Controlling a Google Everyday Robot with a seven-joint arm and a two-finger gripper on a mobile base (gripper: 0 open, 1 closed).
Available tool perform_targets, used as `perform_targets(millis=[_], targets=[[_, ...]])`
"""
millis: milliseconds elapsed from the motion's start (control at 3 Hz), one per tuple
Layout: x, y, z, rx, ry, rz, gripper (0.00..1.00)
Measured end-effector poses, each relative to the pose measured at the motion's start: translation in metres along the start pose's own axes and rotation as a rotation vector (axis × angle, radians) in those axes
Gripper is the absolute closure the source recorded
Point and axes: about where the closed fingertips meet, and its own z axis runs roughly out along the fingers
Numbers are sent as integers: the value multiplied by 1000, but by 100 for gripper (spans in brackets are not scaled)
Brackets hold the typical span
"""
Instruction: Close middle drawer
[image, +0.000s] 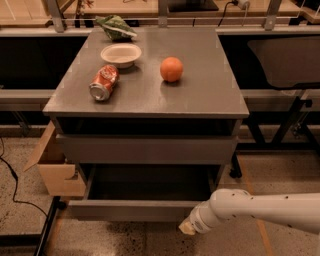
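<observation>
The middle drawer (135, 210), pulled out of the cabinet (210, 95) with its front panel running left-right, lies just beyond the gripper (188, 227), which sits low at the panel's right end, its jaws shut, so closing calls for a push toward the cabinet.
</observation>
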Motion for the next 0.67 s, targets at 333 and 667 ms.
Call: perform_targets(millis=[333, 667], targets=[[-24, -34, 4, 85, -11, -85, 100], [-39, -52, 7, 115, -17, -123, 100]])
